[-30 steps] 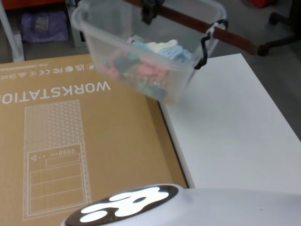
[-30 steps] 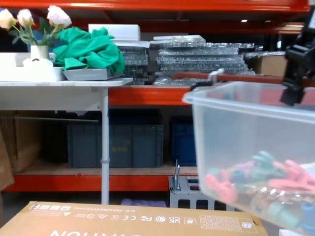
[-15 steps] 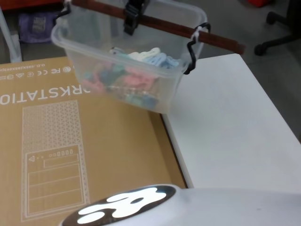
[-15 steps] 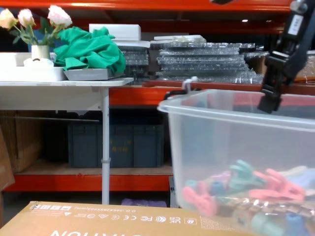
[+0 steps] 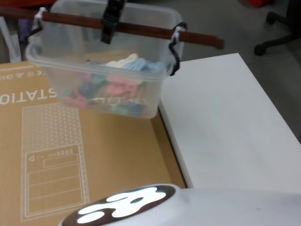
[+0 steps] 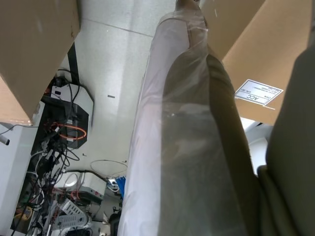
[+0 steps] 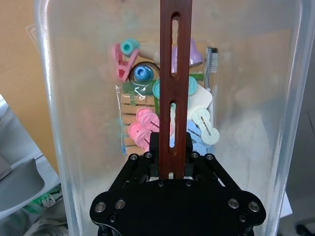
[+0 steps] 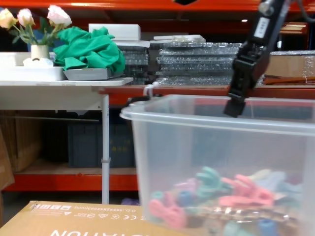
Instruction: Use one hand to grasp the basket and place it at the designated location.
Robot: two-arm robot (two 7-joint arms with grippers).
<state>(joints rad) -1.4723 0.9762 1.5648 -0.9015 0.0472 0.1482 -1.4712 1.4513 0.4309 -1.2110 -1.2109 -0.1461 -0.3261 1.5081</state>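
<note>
Head view: the long black right gripper (image 5: 111, 21) holds the clear frosted plastic basket (image 5: 56, 77) by its reddish-brown bar handle (image 5: 141, 29), over the big brown cardboard box (image 5: 70, 155) and beside the white desk (image 5: 225, 127).

Right wrist view: the jaws pinch the bar mid-length.

Chest view: the basket looks airborne, but its base is cut off.

This is the carry step. Next, it must be lowered level and released.

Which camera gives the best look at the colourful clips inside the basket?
The right wrist view: it looks straight down into the basket at the clips, past the right tool clamping the handle. Head and chest views show them hazily through the frosted wall.
</note>
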